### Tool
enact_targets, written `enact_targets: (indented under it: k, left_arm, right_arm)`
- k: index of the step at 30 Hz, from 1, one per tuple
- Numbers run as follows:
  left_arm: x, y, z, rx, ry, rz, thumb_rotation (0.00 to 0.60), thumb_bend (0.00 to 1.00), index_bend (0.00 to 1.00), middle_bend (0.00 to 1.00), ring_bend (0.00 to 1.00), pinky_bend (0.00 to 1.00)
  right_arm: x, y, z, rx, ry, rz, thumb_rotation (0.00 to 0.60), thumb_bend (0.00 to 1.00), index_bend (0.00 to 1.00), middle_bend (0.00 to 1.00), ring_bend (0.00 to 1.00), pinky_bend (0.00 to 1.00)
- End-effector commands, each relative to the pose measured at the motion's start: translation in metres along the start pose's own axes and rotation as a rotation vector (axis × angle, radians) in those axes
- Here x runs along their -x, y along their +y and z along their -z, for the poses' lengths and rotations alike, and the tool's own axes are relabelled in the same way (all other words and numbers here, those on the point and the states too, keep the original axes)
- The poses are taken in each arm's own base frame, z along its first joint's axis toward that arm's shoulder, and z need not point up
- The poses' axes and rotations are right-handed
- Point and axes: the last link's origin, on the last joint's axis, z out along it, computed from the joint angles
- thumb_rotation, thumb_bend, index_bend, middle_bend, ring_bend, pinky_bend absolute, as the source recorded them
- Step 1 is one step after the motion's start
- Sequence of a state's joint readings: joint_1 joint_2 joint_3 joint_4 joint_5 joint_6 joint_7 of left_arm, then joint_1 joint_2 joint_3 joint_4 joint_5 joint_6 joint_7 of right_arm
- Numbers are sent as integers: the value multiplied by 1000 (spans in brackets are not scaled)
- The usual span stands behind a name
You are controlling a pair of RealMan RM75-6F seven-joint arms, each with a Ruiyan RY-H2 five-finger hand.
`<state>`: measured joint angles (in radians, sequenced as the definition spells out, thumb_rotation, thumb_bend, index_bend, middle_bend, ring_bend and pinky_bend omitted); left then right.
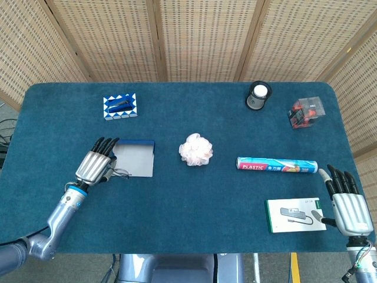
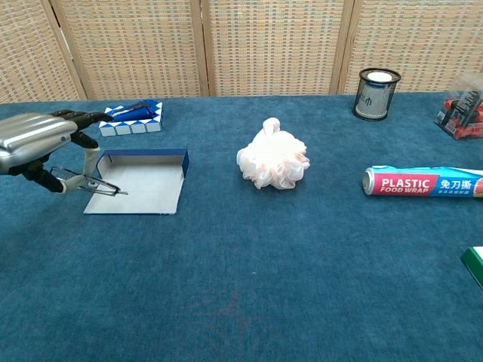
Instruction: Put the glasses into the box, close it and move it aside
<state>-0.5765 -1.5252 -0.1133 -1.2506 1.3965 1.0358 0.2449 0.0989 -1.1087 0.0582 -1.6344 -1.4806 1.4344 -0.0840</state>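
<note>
The open box (image 1: 135, 159) (image 2: 143, 181), blue-rimmed with a pale grey inside, lies flat on the left of the table. My left hand (image 1: 94, 167) (image 2: 38, 143) hovers just left of it and holds the thin-framed glasses (image 1: 118, 173) (image 2: 87, 181) off the cloth, their lenses reaching over the box's left edge. My right hand (image 1: 346, 200) hovers open over the table's right front edge, fingers spread, holding nothing; only the head view shows it.
A white bath puff (image 1: 195, 149) sits mid-table. A plastic wrap roll (image 1: 277, 164) and a green-edged product box (image 1: 294, 214) lie to the right. At the back stand a blue-white patterned box (image 1: 120, 107), a black mesh cup (image 1: 258, 95) and a clear case (image 1: 306, 111).
</note>
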Motion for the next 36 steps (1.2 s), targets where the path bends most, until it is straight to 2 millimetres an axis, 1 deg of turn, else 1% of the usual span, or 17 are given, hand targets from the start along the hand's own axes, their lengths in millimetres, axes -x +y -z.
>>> enact_targets:
  k: [1, 8, 10, 17, 27, 36]
  left_arm:
    - [-5, 10, -11, 16, 17, 18, 600, 437, 609, 0, 0, 0]
    - [-10, 24, -42, 19, 30, 32, 600, 438, 612, 0, 0, 0]
    - [-9, 27, -52, 11, 22, 34, 600, 438, 612, 0, 0, 0]
    - [-1, 31, -72, -6, 11, 56, 600, 439, 613, 0, 0, 0]
    - [11, 30, -88, -33, -10, 83, 600, 440, 613, 0, 0, 0]
    - [18, 27, -97, -50, -17, 95, 600, 442, 614, 0, 0, 0]
  right_arm:
    - [0, 0, 0, 0, 0, -1, 600, 0, 0, 0, 0, 0]
    - [0, 0, 0, -1, -4, -6, 600, 0, 0, 0, 0, 0]
    - [0, 0, -1, -1, -7, -9, 600, 0, 0, 0, 0, 0]
    - [0, 0, -2, -3, -16, -13, 600, 0, 0, 0, 0, 0]
    - [0, 0, -2, -4, -17, -17, 600, 0, 0, 0, 0, 0]
    - [0, 0, -2, -3, -19, -18, 600, 0, 0, 0, 0, 0]
